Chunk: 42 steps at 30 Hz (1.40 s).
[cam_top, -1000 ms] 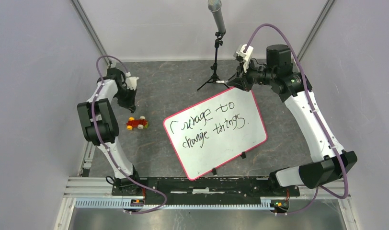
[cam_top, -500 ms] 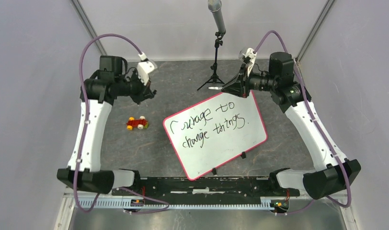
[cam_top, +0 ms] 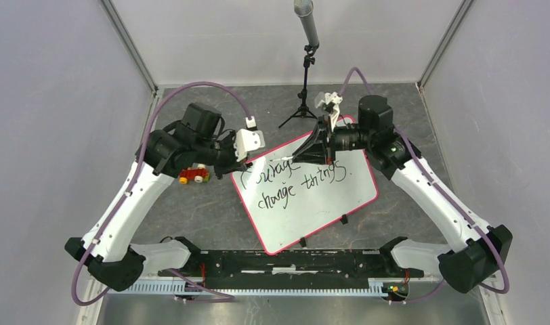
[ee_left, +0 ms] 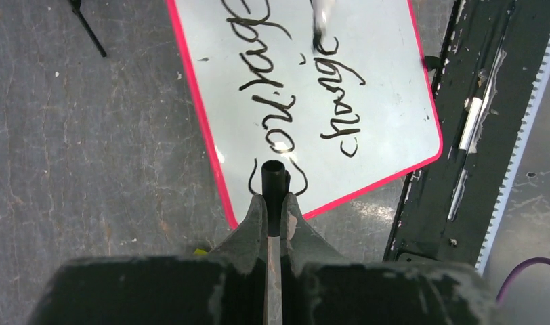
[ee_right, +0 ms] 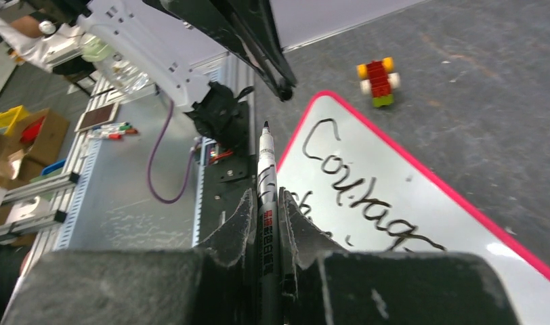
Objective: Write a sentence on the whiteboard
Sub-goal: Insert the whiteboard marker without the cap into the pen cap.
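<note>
The whiteboard (cam_top: 320,206), a flat glossy rectangle with rounded corners and a thin pink-red rim, lay askew on the mottled grey surface (cam_top: 211,217) between our arms. The sentence (cam_top: 296,179) ran across it in two lines of looping black script. Our right pincer (ee_right: 265,203) pinched a slim white marker (ee_right: 266,169), tip bare, over the first line. Our left pincer (ee_left: 273,203) pinched a short black cylinder (ee_left: 273,177) above the board's corner. A blocky red-and-yellow toy car (cam_top: 194,175) sat nearby.
</note>
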Available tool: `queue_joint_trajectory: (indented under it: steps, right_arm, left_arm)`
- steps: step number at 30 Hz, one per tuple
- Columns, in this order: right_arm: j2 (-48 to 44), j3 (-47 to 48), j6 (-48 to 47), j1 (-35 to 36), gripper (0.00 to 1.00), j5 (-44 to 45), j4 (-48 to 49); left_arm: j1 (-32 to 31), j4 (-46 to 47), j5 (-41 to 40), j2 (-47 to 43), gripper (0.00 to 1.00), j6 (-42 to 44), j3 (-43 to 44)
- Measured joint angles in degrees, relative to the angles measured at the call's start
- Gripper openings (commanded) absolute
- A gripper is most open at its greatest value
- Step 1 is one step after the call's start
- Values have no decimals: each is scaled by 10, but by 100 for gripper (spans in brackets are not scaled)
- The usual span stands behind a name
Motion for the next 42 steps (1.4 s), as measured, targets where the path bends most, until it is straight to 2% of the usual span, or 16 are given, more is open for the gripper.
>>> queue_joint_trajectory:
  steps: [8, 42]
  right_arm:
    - [10, -10, 16, 50, 0, 0, 12]
    - [43, -1, -6, 59, 0, 21, -9]
  left_arm:
    - [-45, 5, -31, -1, 2, 4, -4]
    - [-85, -7, -15, 8, 2, 21, 17]
